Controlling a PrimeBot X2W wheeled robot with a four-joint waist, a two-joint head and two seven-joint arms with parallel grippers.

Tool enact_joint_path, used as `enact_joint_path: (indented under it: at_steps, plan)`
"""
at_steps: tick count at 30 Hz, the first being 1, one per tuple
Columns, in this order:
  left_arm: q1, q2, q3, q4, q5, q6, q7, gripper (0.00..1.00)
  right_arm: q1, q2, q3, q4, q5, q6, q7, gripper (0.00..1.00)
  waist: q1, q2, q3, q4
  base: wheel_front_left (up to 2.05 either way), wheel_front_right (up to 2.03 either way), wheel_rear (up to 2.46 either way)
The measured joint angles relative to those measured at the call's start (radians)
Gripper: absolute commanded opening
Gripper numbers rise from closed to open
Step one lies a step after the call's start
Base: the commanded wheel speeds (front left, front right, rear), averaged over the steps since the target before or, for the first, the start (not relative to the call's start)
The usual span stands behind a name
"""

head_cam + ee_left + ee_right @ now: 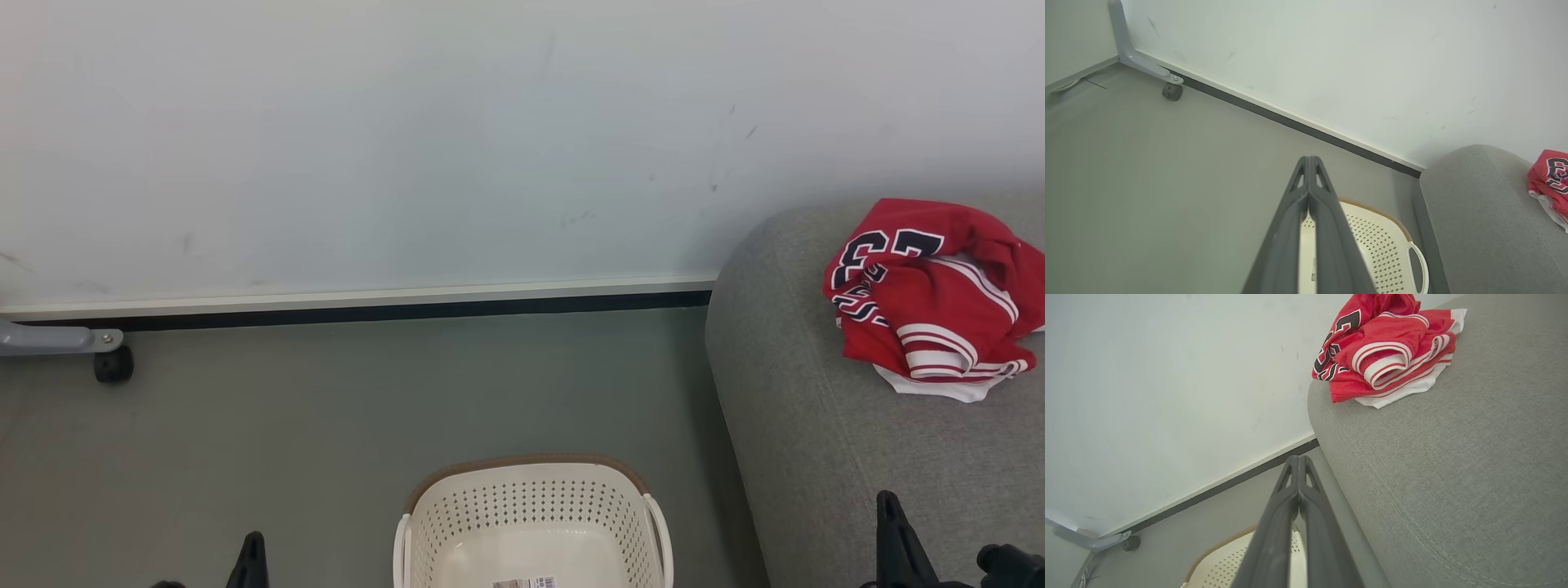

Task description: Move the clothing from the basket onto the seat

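The red clothing [927, 298], showing its "23" and striped trim, lies crumpled on the grey seat [808, 425] at the right; the same clothing [1384, 351] and seat [1453, 457] show in the right wrist view, and the clothing [1549, 179] again at the left wrist view's right edge. The cream basket [535, 523] stands on the floor at bottom centre, with only a label showing on its bottom. My left gripper [1309, 159] is shut on nothing, to the left of the basket [1384, 241]. My right gripper [1298, 458] is shut on nothing too, at the seat's near edge.
A pale wall with a dark skirting strip [367, 312] runs behind the grey floor. A grey metal leg with a black castor [113, 363] stands at the far left by the wall. The seat's rounded side sits close to the basket's right handle [660, 523].
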Motion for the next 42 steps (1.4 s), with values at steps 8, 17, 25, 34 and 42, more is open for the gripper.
enact_joint_path:
  at_steps: [8,17,25,34,42]
  plan:
    - [-0.018,-0.008,0.021,0.002,-0.100,-0.023,0.030,0.00,-0.020,0.008,-0.023,0.008,0.114,0.017,0.030,0.00,0.0000,0.0000,0.003,-0.002,0.00,0.00,0.00]
    - [-0.040,-0.017,0.045,0.005,-0.218,-0.044,0.064,0.00,-0.041,0.015,-0.048,0.021,0.240,0.043,0.065,0.00,0.0000,0.0000,0.006,-0.004,0.00,0.00,0.00]
    - [-0.055,-0.026,0.062,0.008,-0.329,-0.067,0.090,0.00,-0.052,0.024,-0.070,0.035,0.354,0.060,0.092,0.00,0.0001,0.0000,0.008,-0.006,0.00,0.00,0.00]
    - [-0.070,-0.033,0.085,0.010,-0.449,-0.087,0.126,0.00,-0.067,0.031,-0.095,0.045,0.480,0.079,0.126,0.00,0.0000,0.0000,0.012,-0.009,0.00,0.00,0.00]
    - [-0.085,-0.042,0.105,0.012,-0.554,-0.109,0.151,0.00,-0.085,0.038,-0.117,0.058,0.593,0.101,0.153,0.00,0.0000,0.0000,0.014,-0.011,0.00,0.00,0.00]
